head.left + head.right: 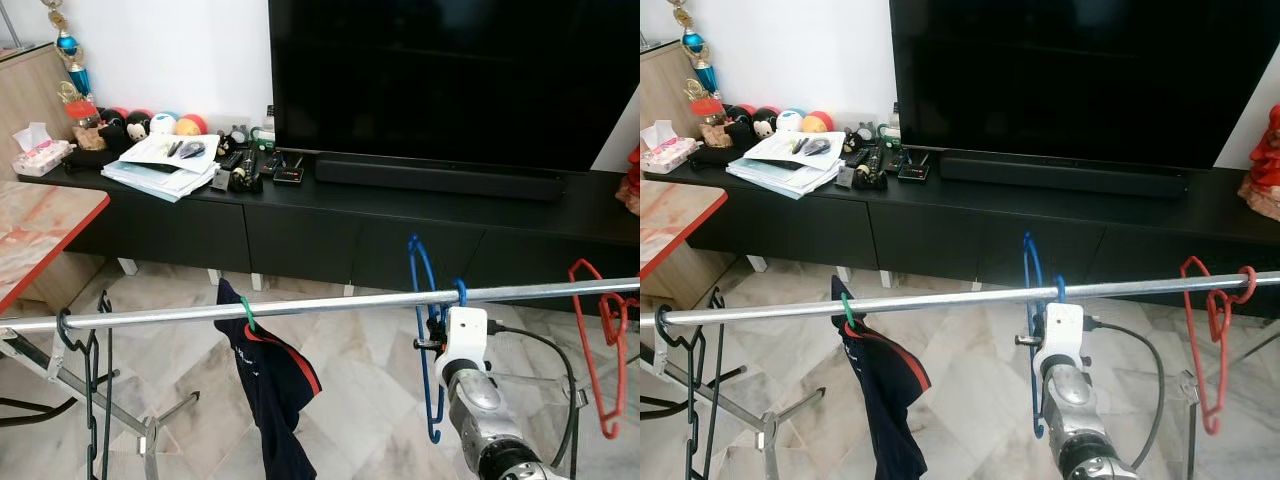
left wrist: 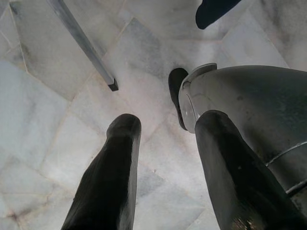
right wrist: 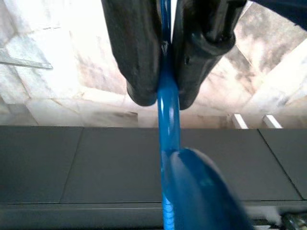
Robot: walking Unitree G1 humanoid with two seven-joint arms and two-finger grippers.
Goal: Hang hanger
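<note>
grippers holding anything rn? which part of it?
Right gripper is shut on the blue hanger, pinching its thin bar at the metal rail, over which its hook sits. Left gripper hangs open above the floor, holding nothing.

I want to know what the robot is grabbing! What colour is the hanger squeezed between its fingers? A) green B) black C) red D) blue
D: the right gripper has its fingers pressed shut on the blue hanger, whose hook sits at the metal rail; the red hanger hangs further along the rail, untouched.
</note>
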